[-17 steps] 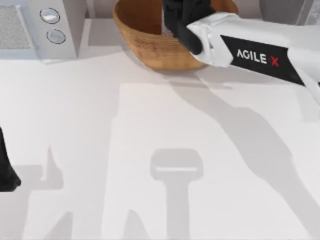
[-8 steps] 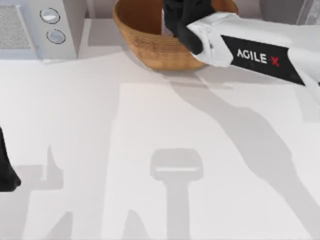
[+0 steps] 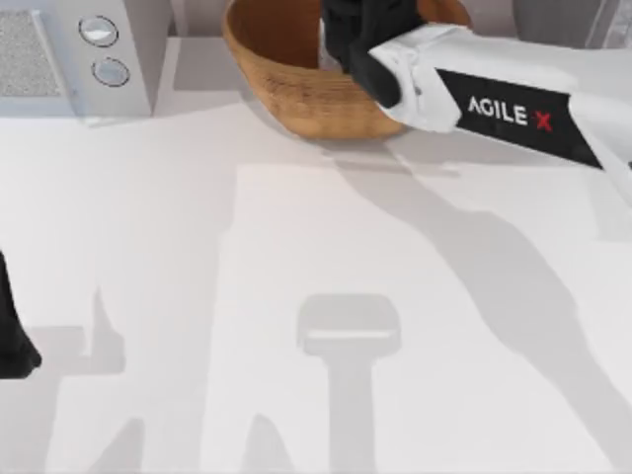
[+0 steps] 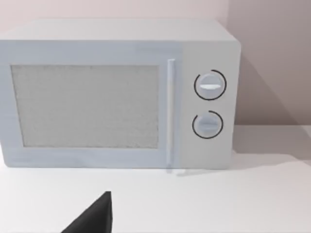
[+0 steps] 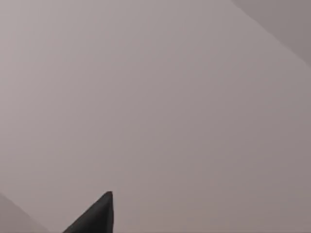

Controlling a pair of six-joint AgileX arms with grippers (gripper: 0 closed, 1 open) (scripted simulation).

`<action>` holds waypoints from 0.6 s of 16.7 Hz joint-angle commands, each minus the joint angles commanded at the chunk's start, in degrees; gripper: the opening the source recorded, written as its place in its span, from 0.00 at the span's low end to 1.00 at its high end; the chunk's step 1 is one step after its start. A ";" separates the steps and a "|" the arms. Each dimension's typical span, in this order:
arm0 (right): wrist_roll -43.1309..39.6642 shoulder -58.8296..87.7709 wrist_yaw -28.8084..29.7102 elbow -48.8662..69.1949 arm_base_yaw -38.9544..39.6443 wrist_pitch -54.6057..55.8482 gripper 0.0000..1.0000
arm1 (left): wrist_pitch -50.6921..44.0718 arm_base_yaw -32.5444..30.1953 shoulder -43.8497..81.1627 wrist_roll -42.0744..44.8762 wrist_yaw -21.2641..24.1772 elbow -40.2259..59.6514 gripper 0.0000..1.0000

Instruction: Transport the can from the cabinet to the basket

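Note:
The tan woven basket (image 3: 296,89) stands at the back middle of the table. My right arm reaches in from the right, and its black gripper (image 3: 352,38) hangs over the basket's inside, near the middle. The can is hidden, and I cannot tell whether it lies under the gripper. A dark grey piece of the cabinet (image 3: 553,18) shows at the back right corner, behind the arm. The right wrist view faces a plain pinkish wall. My left gripper (image 3: 12,346) is parked at the table's left edge.
A white microwave (image 3: 69,49) with two round dials stands at the back left, and the left wrist view shows its front (image 4: 121,92). The white tabletop (image 3: 316,296) in front of the basket carries just the arms' shadows.
The right arm has stayed practically still over the basket. The left arm has not moved.

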 joint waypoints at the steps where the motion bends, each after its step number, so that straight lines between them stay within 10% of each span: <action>1: 0.00 0.00 0.00 0.00 0.00 0.00 1.00 | 0.00 0.00 0.00 0.00 0.00 0.00 1.00; 10: 0.32 -16.64 -8.31 -15.45 -4.34 -1.79 1.00 | 0.00 0.00 0.00 0.00 0.00 0.00 1.00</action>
